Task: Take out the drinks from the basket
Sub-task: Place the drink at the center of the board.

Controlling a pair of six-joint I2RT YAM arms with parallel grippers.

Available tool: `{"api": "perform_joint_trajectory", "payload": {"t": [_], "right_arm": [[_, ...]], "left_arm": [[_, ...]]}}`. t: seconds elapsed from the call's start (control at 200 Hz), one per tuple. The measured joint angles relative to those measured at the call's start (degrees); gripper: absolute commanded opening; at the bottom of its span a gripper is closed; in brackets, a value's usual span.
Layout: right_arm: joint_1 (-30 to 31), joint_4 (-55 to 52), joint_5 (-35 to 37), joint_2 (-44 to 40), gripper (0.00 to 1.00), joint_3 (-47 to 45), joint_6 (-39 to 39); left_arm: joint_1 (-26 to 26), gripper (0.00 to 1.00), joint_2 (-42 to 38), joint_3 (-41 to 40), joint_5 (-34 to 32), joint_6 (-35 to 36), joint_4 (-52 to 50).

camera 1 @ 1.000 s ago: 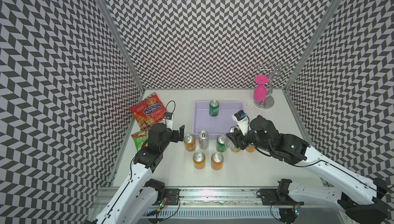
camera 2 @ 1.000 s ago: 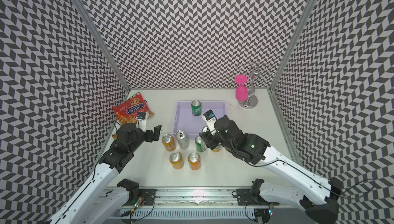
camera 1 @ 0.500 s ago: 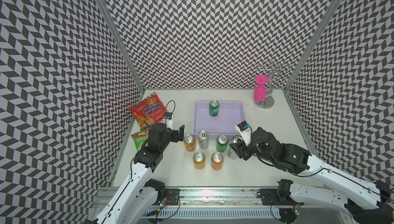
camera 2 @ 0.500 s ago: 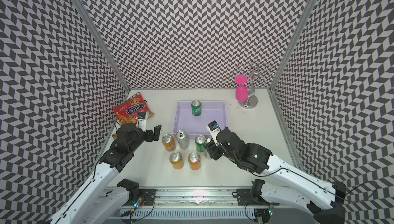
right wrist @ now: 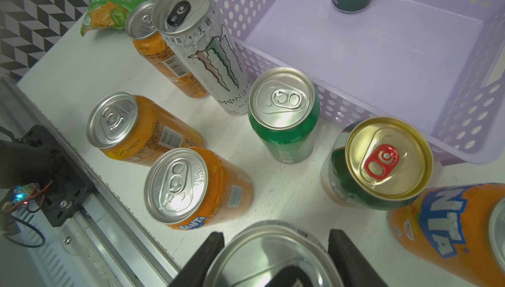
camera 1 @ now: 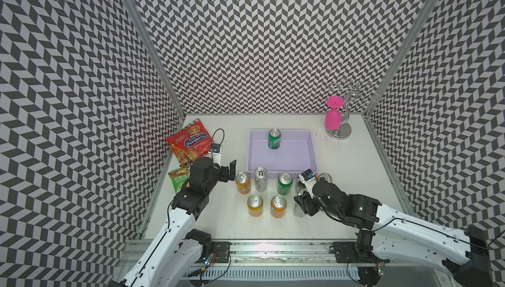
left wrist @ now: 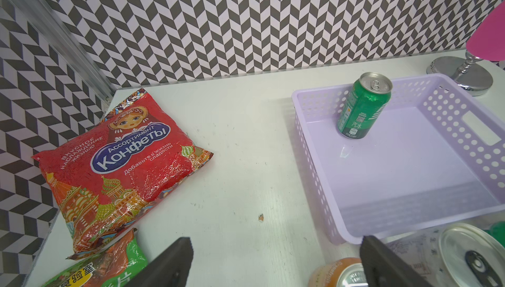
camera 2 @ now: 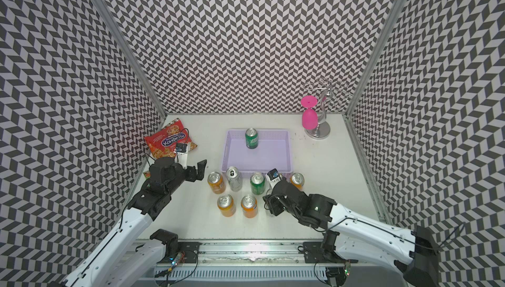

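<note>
Since a second ago the right gripper [camera 1: 300, 203] has carried a silver can [camera 1: 299, 211] from the basket's near right corner toward the front of the table [camera 1: 341, 162]. The left arm has not moved.

In both top views the lavender basket [camera 1: 289, 160] holds one last green can [camera 1: 274, 138], upright against its far wall. One red snack bag [camera 1: 191, 143], one green snack bag [camera 1: 177, 180] and one pink goblet [camera 1: 332, 119] stand aside.

Left wrist view: the left gripper [left wrist: 276, 244] has its fingers spread wide and empty.

Right wrist view: nine drinks in all. Eight are out of the basket: four orange cans [right wrist: 191, 187], a second green one, a tall silver-white can [right wrist: 207, 53], a green-and-gold can [right wrist: 382, 162], and the gripped silver one. Black fingers [right wrist: 210, 247] press either side of its top; whether it rests on the table cannot be told.

These thin aluminium cans are probably light, smooth and easily dented. Grip gently across the round wall, just under the rim.
</note>
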Motion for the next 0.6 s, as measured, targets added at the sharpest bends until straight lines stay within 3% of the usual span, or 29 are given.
{"api": "perform_joint_trajectory", "payload": {"t": [0.601], "right_arm": [[0.24, 6.32, 0.15, 0.33, 0.58, -4.22, 0.46]], "left_arm": [[0.33, 0.99, 0.0, 0.0, 0.09, 0.0, 0.0]]}}
